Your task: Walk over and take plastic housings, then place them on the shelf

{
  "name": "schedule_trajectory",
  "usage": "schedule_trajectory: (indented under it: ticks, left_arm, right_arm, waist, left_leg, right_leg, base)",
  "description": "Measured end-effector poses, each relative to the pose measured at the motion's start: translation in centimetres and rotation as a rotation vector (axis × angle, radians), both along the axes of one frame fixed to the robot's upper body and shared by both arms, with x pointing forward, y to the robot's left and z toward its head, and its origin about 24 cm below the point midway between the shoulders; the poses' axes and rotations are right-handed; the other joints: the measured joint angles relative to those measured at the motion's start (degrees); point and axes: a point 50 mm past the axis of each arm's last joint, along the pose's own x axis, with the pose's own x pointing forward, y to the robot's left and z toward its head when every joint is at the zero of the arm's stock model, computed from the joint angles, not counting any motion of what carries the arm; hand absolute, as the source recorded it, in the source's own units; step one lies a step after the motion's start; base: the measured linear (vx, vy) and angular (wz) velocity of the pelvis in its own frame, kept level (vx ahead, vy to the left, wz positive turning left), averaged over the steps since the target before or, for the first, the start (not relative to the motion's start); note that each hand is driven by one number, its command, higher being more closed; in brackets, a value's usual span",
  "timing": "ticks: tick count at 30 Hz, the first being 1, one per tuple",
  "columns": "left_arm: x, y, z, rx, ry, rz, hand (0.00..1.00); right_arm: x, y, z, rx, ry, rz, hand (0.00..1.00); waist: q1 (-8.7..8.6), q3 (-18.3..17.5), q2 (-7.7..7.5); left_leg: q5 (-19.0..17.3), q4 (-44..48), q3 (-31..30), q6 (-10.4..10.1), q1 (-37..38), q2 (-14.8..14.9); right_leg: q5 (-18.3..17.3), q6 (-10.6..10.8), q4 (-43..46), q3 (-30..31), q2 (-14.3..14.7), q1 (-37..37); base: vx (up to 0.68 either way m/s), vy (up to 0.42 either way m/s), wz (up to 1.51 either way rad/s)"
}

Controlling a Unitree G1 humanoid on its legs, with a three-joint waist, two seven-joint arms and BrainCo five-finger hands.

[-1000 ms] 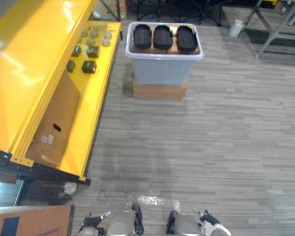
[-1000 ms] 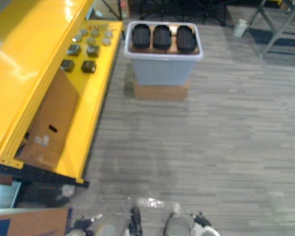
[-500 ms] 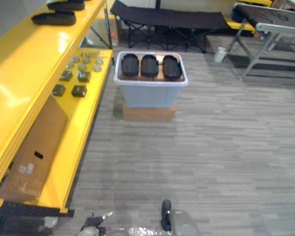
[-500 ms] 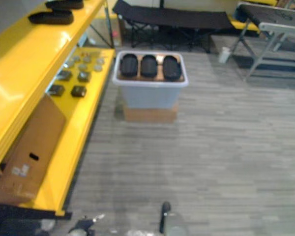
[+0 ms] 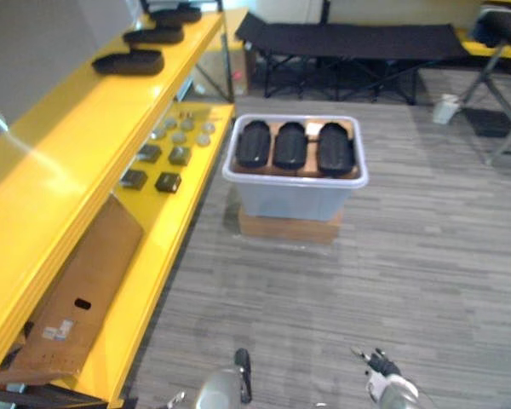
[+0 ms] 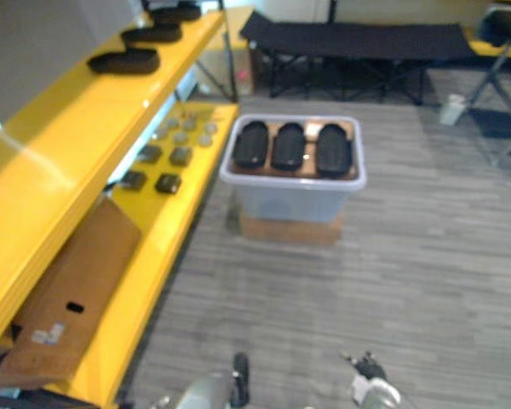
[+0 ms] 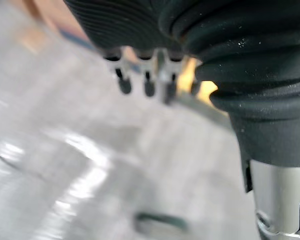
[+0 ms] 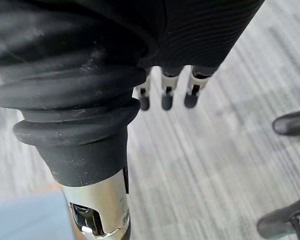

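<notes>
Three black plastic housings (image 5: 290, 145) lie side by side in a pale grey bin (image 5: 295, 198) ahead on the floor, slightly right of centre. Several more black housings (image 5: 129, 61) rest on the top board of the yellow shelf (image 5: 68, 162) along the left. My right hand (image 5: 383, 377) hangs low at the bottom edge, far short of the bin; its fingers (image 8: 165, 97) are straight over bare floor and hold nothing. The left hand's fingers (image 7: 145, 82) also hang straight and hold nothing.
The bin stands on a flat cardboard box (image 5: 288, 227). On the shelf's lower board lie small dark and grey parts (image 5: 157, 166) and a leaning cardboard sheet (image 5: 77, 298). A black folding cot (image 5: 349, 38) and a white container (image 5: 445, 108) stand behind the bin.
The camera has moved: the view has tipped up and swung, so the top shelf's housings show and the bin sits right of centre. My right hand has moved and is in view at the bottom.
</notes>
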Motion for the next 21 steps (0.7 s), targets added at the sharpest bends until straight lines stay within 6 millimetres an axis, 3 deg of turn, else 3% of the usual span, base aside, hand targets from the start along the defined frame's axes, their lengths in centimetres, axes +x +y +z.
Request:
schedule_trajectory:
  ticks: [2,3,5,8,10,11,13,14,15,16,18,19,20,21]
  left_arm:
    - [0.3,0.1,0.0,0.006,0.004,-0.069,0.00]
    - [1.3,0.1,0.1,0.011,-0.020,-0.101,0.00]
    - [3.6,0.2,0.6,0.022,-0.100,-0.143,0.00]
    - [8.7,0.1,2.0,0.022,-0.252,-0.200,0.00]
    - [11.9,-0.4,3.2,0.012,-0.353,-0.200,0.00]
    - [12.3,-0.5,3.3,0.006,-0.366,-0.192,0.00]
    - [12.6,-1.3,3.3,-0.042,-0.388,-0.131,0.00]
    - [12.5,-1.5,3.2,-0.057,-0.390,-0.112,0.00]
    - [12.1,-1.9,3.0,-0.075,-0.379,-0.089,0.00]
    - [11.6,-3.6,2.5,-0.133,-0.358,-0.062,0.00]
    - [10.9,-4.7,2.1,-0.158,-0.326,-0.041,0.00]
    - [9.4,-5.1,1.4,-0.164,-0.265,-0.008,0.00]
    - [8.5,-5.1,1.1,-0.164,-0.238,0.018,0.00]
    - [8.1,-4.4,1.1,-0.146,-0.225,0.080,0.00]
  right_arm:
    - [-0.7,1.0,-0.6,0.059,0.026,-0.004,0.00]
    - [-1.9,1.8,-1.3,0.105,0.070,-0.005,0.00]
    - [-4.1,3.0,-2.1,0.168,0.138,-0.034,0.00]
    - [-4.1,3.0,-2.1,0.188,0.137,-0.063,0.00]
    - [-4.9,2.7,-2.3,0.180,0.165,-0.085,0.00]
    - [-5.4,2.7,-2.4,0.173,0.182,-0.078,0.00]
    - [-8.5,3.2,-2.8,0.166,0.265,-0.063,0.00]
    - [-9.2,3.3,-2.9,0.166,0.282,-0.062,0.00]
    - [-10.5,3.4,-3.1,0.164,0.331,-0.059,0.00]
    - [-11.0,2.7,-3.1,0.147,0.371,-0.060,0.00]
    - [-10.7,2.4,-3.0,0.142,0.381,-0.050,0.00]
    - [-10.4,2.0,-2.9,0.123,0.379,-0.028,0.00]
    - [-10.1,1.8,-2.9,0.109,0.378,-0.019,0.00]
    - [-9.8,1.5,-2.8,0.090,0.377,-0.009,0.00]
  waist:
    - [-0.40,0.67,-0.58]
    - [-1.27,1.28,-0.81]
    - [-2.57,1.35,-0.25]
    - [-3.53,1.06,-0.25]
    - [-4.95,1.36,0.39]
    - [-5.22,1.39,0.42]
    - [-5.87,1.21,0.10]
    - [-5.77,0.97,-0.30]
    - [-6.02,0.73,-0.30]
    - [-6.38,0.72,3.00]
    - [-6.36,0.59,3.94]
    - [-6.24,0.05,3.77]
    - [-6.05,-0.29,3.76]
    - [-5.82,-0.41,3.90]
  left_leg:
    - [-1.11,-3.52,0.93,0.78,5.03,-0.92]
    - [-1.47,-6.05,0.82,0.90,9.72,-1.33]
    - [-1.93,-9.10,0.85,0.11,15.56,-1.09]
    - [-3.54,-10.26,1.66,-2.57,18.69,1.14]
    - [-5.54,-10.31,1.99,-5.64,21.18,4.39]
    - [-6.19,-10.12,2.04,-6.68,22.00,5.23]
    - [-9.79,-7.91,1.70,-10.17,25.12,7.52]
    - [-10.97,-7.21,1.57,-10.85,25.91,7.59]
    - [-13.57,-5.82,0.52,-11.83,27.43,8.61]
    - [-13.50,-4.97,0.32,-13.15,27.60,11.89]
    - [-10.10,-4.01,-0.62,-13.47,27.69,12.81]
    - [-5.57,0.08,-3.21,-13.55,26.58,13.19]
    - [-3.72,4.03,-4.51,-12.95,24.93,13.60]
    - [1.52,15.89,-7.06,-12.33,19.33,15.04]
  right_leg:
    - [-0.74,2.41,22.86,1.42,-3.48,-9.77]
    - [-1.92,1.80,29.83,0.84,-4.97,-12.02]
    - [-3.36,-0.36,26.96,-2.20,-5.33,-13.45]
    - [-2.26,-0.82,13.39,-3.75,-3.15,-18.65]
    - [5.70,-1.11,2.68,-3.12,-1.29,-23.15]
    - [7.94,-1.46,0.56,-2.79,-0.87,-23.71]
    - [15.24,-1.44,-4.57,-0.89,-0.14,-24.43]
    - [16.11,-1.61,-4.78,-0.22,-0.45,-24.35]
    - [24.27,-3.46,-2.35,-0.46,-1.20,-24.48]
    - [20.52,-5.16,4.07,-1.58,0.68,-25.93]
    - [15.40,-5.61,9.55,-2.55,0.60,-26.79]
    - [11.62,-6.22,11.92,-3.13,0.69,-25.86]
    - [10.68,-6.53,11.60,-3.24,0.98,-24.89]
    - [9.57,-7.11,9.23,-3.60,2.19,-22.14]
  base:
    - [0.50,0.211,-0.17]
    - [0.34,0.124,-0.03]
    - [0.41,0.066,0.06]
    - [0.41,-0.009,-0.07]
    - [0.40,-0.084,-0.06]
    - [0.54,-0.184,-0.05]
    - [0.60,-0.272,0.11]
    - [0.57,-0.330,0.24]
    - [0.54,-0.298,0.30]
    - [0.50,-0.295,0.35]
    - [0.41,-0.264,0.27]
    - [0.45,-0.349,0.18]
    - [0.51,-0.413,0.17]
    - [0.35,-0.285,-0.01]
